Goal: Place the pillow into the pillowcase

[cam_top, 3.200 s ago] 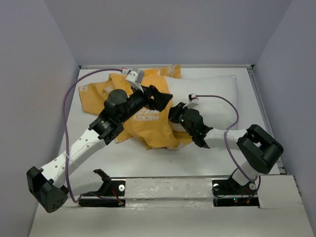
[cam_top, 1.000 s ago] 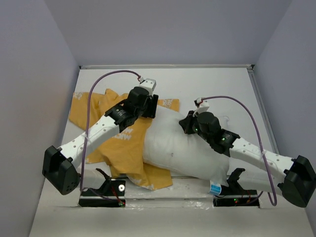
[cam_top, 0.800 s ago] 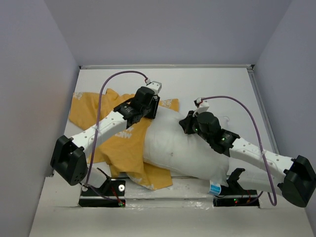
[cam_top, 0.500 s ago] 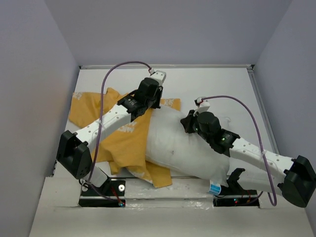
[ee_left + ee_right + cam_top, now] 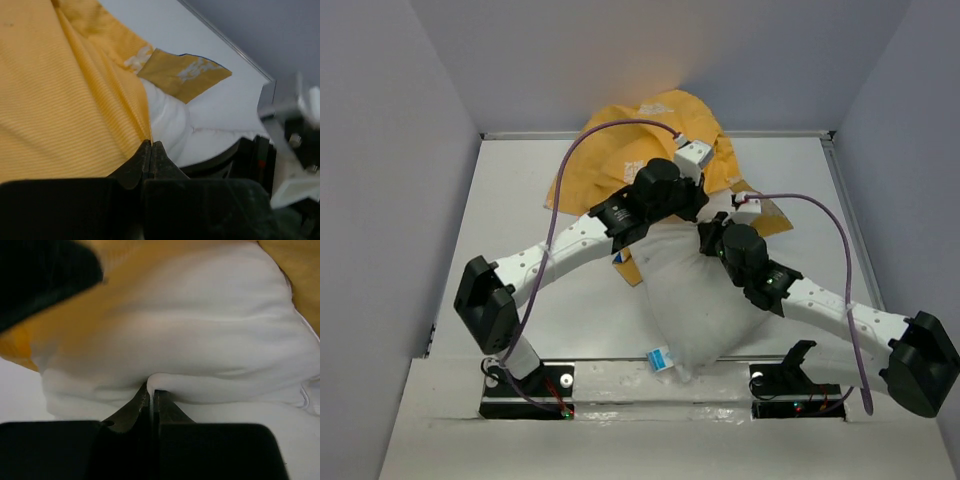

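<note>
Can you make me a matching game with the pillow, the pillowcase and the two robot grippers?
1. pillow
2. pillowcase
3. left gripper
4. right gripper

A. shut on orange cloth
B. white, with a blue tag at one corner
C. shut on white cloth
D. orange-yellow, raised at the back

Pairs: 1-B, 2-D, 3-A, 4-C.

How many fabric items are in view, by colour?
White, plump white rectangular pillow: 1
Orange-yellow, thin orange-yellow fabric pillowcase: 1
Total: 2
</note>
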`<action>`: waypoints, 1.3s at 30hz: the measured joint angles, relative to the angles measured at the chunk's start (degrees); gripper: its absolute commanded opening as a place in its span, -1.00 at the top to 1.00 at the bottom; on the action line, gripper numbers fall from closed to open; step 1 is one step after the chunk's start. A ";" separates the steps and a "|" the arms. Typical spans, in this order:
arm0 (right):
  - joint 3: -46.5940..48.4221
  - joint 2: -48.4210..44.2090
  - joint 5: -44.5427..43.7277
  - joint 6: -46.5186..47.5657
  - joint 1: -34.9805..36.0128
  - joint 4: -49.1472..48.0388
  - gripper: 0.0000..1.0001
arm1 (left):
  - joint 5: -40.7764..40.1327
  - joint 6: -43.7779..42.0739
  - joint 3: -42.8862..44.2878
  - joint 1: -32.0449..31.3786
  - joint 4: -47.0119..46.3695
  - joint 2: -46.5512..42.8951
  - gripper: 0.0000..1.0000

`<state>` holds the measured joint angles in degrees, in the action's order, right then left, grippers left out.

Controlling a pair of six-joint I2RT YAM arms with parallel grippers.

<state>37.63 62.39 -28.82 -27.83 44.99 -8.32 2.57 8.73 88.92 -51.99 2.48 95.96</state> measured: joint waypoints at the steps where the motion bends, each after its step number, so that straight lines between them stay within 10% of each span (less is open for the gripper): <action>1: -0.17 0.52 0.00 -0.31 -0.26 -1.44 1.00 | 0.07 0.85 -3.19 0.11 -1.77 -1.66 1.00; 8: -0.26 1.51 4.48 -4.48 -7.67 -10.27 1.00 | -4.33 5.68 -18.23 1.64 -4.63 -12.07 1.00; 22: -0.72 -3.98 11.56 -11.61 -14.67 -16.17 1.00 | 2.29 7.65 -9.84 6.40 -1.25 -6.12 1.00; 26: -1.29 4.52 12.59 -12.15 -13.25 -13.57 -0.76 | 4.26 7.02 -1.05 7.50 -0.24 0.72 1.00; 39: 15.23 3.82 32.50 19.98 -14.25 7.06 -0.99 | 7.34 6.78 -6.80 8.66 -0.15 -1.22 1.00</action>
<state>52.86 66.22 3.68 -7.86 30.74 -1.26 9.91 15.51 82.13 -43.33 2.33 94.74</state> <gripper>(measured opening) 0.992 0.015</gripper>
